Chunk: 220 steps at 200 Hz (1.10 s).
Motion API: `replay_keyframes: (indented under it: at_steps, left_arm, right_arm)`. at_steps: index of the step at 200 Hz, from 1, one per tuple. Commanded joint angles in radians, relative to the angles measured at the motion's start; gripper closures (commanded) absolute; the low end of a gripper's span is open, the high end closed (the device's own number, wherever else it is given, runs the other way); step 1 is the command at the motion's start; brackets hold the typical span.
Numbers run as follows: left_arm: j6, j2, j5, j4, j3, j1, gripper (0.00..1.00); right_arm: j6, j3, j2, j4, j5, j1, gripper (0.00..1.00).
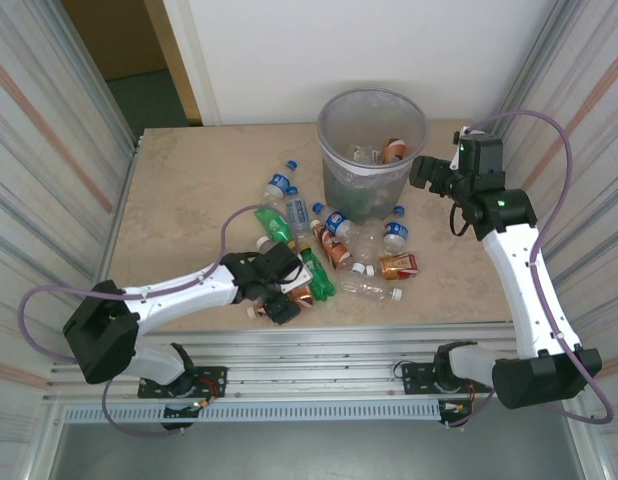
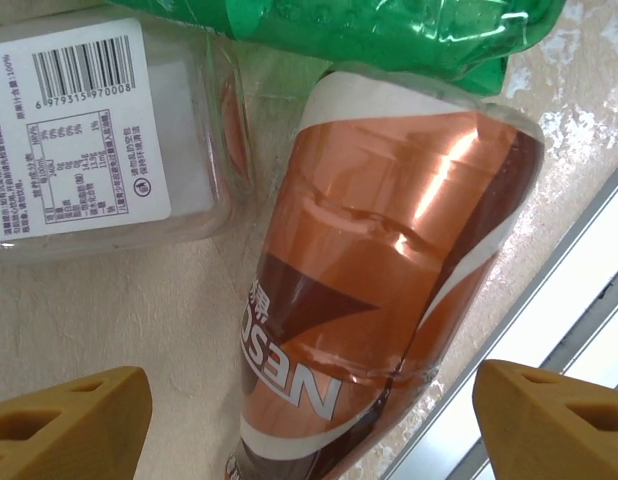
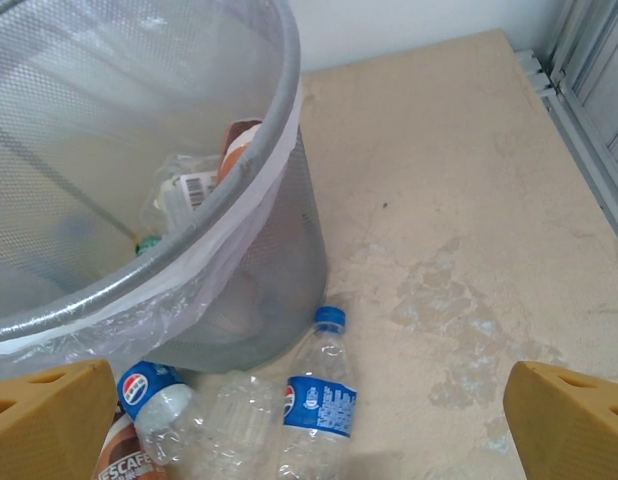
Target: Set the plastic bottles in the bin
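Left gripper [image 2: 309, 405] apart astride orange-brown bottle [image 2: 389, 260], cap probably cut off; right gripper [image 3: 309, 405] apart near bin [image 3: 289, 250].

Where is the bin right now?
In the top view, the bin stands at the far middle of the table, just behind the scattered plastic bottles, with the right gripper beside its right rim.

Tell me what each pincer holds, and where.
Nothing is held: the left pincer is open astride the orange-brown bottle; the right pincer is open, empty.
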Motion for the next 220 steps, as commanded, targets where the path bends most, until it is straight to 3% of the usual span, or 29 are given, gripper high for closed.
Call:
replay_keyframes:
  at_steps: [1, 129, 156, 181, 220]
  left_arm:
    - [0.016, 0.033, -0.020, -0.005, 0.024, -0.008, 0.17]
    - [0.036, 0.206, -0.037, -0.036, 0.086, -0.008, 0.32]
    - [0.033, 0.196, -0.037, -0.040, 0.084, -0.010, 0.40]
    - [0.026, 0.167, -0.041, -0.054, 0.084, -0.015, 0.55]
    - [0.019, 0.082, -0.040, -0.092, 0.095, -0.029, 0.57]
  right_arm:
    - [0.023, -0.013, -0.015, 0.022, -0.014, -0.006, 0.02]
    - [0.024, -0.027, -0.019, 0.020, 0.000, -0.011, 0.02]
    - [0.026, -0.027, -0.019, 0.020, -0.002, -0.012, 0.02]
    - [0.028, -0.028, -0.020, 0.020, -0.003, -0.013, 0.02]
    - [0.035, -0.040, -0.028, 0.024, -0.003, -0.011, 0.02]
